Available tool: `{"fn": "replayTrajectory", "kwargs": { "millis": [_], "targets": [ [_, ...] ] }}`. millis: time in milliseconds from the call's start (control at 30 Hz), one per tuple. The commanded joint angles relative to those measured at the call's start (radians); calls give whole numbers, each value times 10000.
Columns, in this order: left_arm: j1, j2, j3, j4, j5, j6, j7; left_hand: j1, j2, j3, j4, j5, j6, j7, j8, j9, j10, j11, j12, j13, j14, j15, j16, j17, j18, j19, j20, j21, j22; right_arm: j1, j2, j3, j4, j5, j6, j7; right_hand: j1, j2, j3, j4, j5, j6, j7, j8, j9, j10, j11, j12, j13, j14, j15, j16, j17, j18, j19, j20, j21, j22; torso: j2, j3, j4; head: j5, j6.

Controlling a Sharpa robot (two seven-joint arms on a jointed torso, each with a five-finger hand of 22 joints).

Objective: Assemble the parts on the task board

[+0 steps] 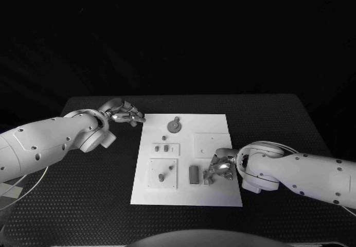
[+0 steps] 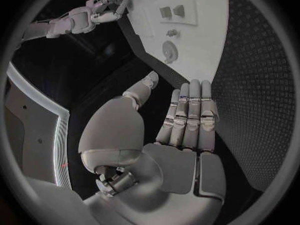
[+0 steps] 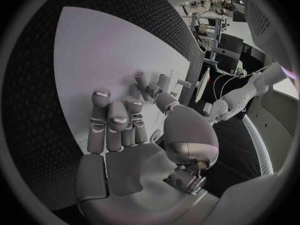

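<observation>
From my remote seat: the white rectangular task board [image 1: 211,198] lies flat mid black textured table [image 1: 282,118]. On it I see small grey parts: a round disc-shaped piece with a tab [image 1: 174,126] at 12 o'clock of the board, a tiny grey dot [image 1: 176,118] just below it, two small upright pegs [image 1: 163,148] in a square plate left of centre, a peg [image 1: 162,177] in the lower-left square plate at 7 o'clock, and a dark grey upright bar [image 1: 194,174] near 6 o'clock.

My silver left hand [image 1: 124,114] hovers off the board's upper-left corner, at 10 o'clock, over bare table; the left wrist view shows the fingers [image 2: 189,116] straight and together, thumb apart, holding nothing.

My silver right hand [image 1: 220,167] sits over the board's lower-right area at 4 o'clock, just beside the bar. Fingers [image 3: 119,122] curl partway over the white board [image 3: 94,55]; I cannot tell if they pinch a part.
</observation>
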Motion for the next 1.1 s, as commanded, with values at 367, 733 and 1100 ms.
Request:
{"fn": "replayTrajectory", "kwargs": {
  "millis": [367,733,1100],
  "targets": [
    [8,9,5,16,-24,119,44,-28,-6,-5,48,-26,67,-14,31,-15,67,31,-52,13,74,28,-68,27,148,-17,5,16,-14,-20,-68,-9,72,222,53,617,219,493,147,-254,35,141,-16,70,-85,116,-8,80,-15,51,-45,39,26,275,43,44,75,183,2,0,4,17,-30],
    [8,16,5,6,-25,130,36,-29,-9,-7,53,-26,66,-14,31,-17,66,31,-53,12,75,29,-76,37,147,-18,6,16,-15,-20,-215,-4,196,165,-260,687,245,515,159,-259,34,157,-20,80,-97,125,-12,85,-14,53,-46,46,29,275,41,48,84,186,1,2,-1,28,-35],
    [8,8,4,7,-27,130,29,-30,-10,-8,58,-26,65,-14,31,-19,65,32,-54,12,75,29,-84,47,147,-20,6,16,-16,-19,-403,5,426,82,-771,966,238,651,175,-255,34,182,-24,95,-133,139,-16,87,-14,53,-51,58,35,275,40,65,106,189,2,1,-2,22,-18]
  ]
}}
